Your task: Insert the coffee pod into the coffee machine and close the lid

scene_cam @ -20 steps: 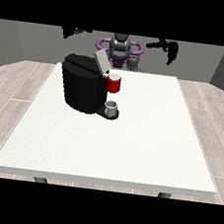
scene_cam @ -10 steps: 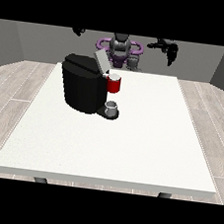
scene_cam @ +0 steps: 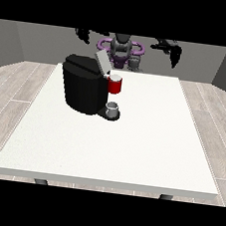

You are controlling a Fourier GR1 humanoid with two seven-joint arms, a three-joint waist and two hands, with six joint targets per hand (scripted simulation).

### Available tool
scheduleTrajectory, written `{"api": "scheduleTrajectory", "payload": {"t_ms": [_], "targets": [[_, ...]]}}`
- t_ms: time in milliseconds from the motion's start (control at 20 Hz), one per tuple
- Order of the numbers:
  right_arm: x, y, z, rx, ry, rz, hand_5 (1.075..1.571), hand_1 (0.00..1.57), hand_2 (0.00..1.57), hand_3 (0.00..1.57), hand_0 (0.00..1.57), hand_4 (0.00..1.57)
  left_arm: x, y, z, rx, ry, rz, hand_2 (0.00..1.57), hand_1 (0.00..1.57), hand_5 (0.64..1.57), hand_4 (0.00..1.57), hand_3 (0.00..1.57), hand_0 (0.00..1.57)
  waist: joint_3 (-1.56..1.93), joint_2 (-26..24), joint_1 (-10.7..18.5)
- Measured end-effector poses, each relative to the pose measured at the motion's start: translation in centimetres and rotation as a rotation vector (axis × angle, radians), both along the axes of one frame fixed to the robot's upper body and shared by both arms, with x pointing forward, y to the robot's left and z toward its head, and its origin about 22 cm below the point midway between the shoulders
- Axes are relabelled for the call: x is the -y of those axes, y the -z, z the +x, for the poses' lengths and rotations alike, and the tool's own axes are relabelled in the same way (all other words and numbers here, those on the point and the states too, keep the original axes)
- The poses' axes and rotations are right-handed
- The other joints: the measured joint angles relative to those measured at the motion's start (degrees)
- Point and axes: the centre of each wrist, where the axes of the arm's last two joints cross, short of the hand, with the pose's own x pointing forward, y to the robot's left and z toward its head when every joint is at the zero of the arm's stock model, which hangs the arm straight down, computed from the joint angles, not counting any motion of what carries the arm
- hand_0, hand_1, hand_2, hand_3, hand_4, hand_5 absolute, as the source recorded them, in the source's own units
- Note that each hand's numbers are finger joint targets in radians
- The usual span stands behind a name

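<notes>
Both robot hands are raised above the far edge of the surface (scene_cam: pixel 130 152): one robot hand at the view's left (scene_cam: pixel 84 34), one robot hand at the view's right (scene_cam: pixel 173 52); whether their fingers are clenched cannot be told. A black coffee machine (scene_cam: pixel 85 89) is seen left of centre, its lid (scene_cam: pixel 102 62) tilted up. The coffee pod cannot be made out.

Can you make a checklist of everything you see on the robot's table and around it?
Surface: white table, mostly bare.
Job's things: black coffee machine at the view's left, lid raised; red part at its front; small grey cup below that.
Clutter: nothing seen.
Hands: hand at the view's left and hand at the view's right both raised, holding nothing.
Cables: nothing seen.
Surroundings: pale wood floor, grey walls.
</notes>
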Motion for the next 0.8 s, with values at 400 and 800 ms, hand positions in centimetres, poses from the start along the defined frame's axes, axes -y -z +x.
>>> {"api": "scheduleTrajectory", "payload": {"t_ms": [400,800], "targets": [[0.7,-0.4,2.5,0.007,0.001,0.024,1.571,0.00,0.00,0.00,0.00,0.00,0.2,-1.8,-1.1,0.064,-0.011,0.019,0.00,0.00,1.571,0.00,0.00,0.00,-0.01,5.5,0.2],[-0.1,-0.9,4.6,0.014,-0.029,0.006,1.571,0.00,0.00,0.00,0.00,0.00,-0.4,-3.3,-1.9,0.113,-0.041,0.033,0.00,0.00,1.571,0.00,0.00,0.00,0.00,8.4,-0.6]]}}
